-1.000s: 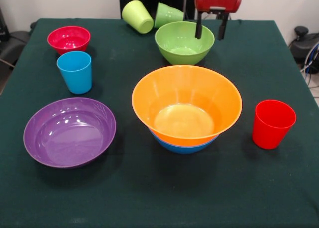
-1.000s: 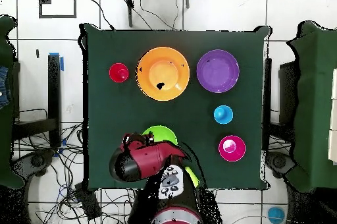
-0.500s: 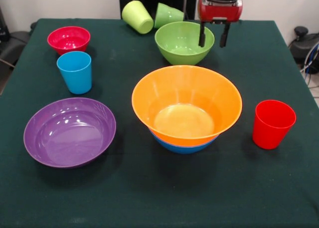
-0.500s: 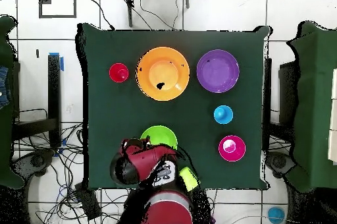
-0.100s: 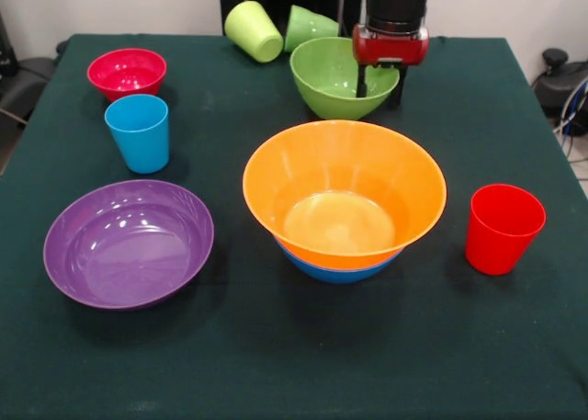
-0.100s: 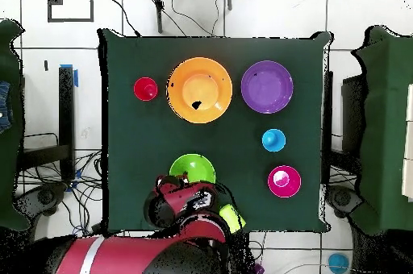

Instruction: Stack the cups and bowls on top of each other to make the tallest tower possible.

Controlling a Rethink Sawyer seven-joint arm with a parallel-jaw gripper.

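The gripper (image 5: 378, 82) is being held at the right rim of the green bowl (image 5: 336, 85) in the upper middle of the front view, its fingers apart and straddling the rim, one inside and one outside; whether the rim is being pressed cannot be told. The bowl is being tipped slightly.

In the centre, the large orange bowl (image 5: 344, 195) is being carried inside the blue bowl (image 5: 335, 271), only a blue sliver being shown beneath it. The purple bowl (image 5: 129, 243) is being seen at lower left, the blue cup (image 5: 138, 132) upright above it, and the small red bowl (image 5: 127, 72) at upper left. The red cup (image 5: 503, 228) is standing upright at the right. At the top, the yellow-green cup (image 5: 254, 30) and the green cup (image 5: 308, 26) are lying on their sides, just beside each other, on the dark green table (image 5: 276, 365).

In the overhead view the arm (image 6: 145, 255) is being shown at the bottom.
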